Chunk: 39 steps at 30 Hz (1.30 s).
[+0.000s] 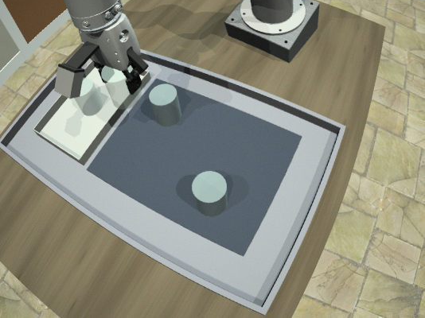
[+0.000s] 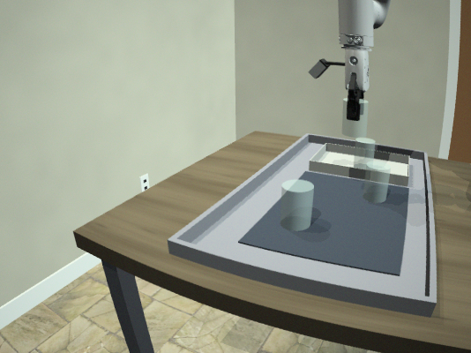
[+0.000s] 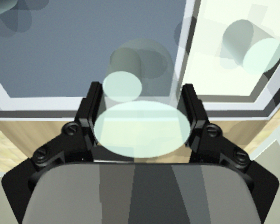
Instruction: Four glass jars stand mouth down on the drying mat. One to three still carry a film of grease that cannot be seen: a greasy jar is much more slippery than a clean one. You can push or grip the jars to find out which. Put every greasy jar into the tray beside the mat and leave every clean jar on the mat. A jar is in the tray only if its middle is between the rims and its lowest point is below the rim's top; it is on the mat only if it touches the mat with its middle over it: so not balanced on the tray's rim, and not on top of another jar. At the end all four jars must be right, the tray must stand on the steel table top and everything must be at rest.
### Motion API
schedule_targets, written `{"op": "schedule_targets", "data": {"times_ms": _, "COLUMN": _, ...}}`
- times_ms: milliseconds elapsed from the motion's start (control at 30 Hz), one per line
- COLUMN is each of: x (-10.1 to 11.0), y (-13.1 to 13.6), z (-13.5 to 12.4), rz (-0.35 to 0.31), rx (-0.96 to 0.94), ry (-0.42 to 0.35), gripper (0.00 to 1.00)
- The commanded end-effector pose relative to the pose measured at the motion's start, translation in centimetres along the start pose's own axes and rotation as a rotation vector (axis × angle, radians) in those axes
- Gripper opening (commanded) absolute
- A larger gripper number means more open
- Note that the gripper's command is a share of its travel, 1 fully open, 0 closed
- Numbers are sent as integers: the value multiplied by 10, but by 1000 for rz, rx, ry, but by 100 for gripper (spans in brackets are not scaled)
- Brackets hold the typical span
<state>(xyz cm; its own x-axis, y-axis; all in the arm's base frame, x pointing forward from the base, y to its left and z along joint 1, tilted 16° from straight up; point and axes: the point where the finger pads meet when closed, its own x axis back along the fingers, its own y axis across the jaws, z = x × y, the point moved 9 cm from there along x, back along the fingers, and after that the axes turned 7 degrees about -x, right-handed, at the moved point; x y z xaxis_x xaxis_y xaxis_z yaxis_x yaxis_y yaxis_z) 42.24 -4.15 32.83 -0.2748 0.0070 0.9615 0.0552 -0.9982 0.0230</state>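
My gripper is shut on a pale glass jar and holds it upright, high in the air by the tray's far corner. The white-floored tray lies beside the dark drying mat. One jar stands in the tray, partly hidden by the wrist camera in the top view. Two jars stand on the mat: one near the tray, one towards the front.
Mat and tray lie in a light grey steel table top with a raised rim, set on a wooden table. The arm's base stands at the table's back.
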Motion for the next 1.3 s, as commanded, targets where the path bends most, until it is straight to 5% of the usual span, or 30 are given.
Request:
{"op": "schedule_targets", "data": {"times_ms": 0, "x": 0, "y": 16, "z": 9, "rz": 21, "rx": 3, "ry": 1, "gripper": 0}}
{"op": "schedule_targets", "data": {"times_ms": 1267, "x": -2, "y": 114, "z": 68, "rz": 21, "rx": 3, "ry": 1, "gripper": 0}}
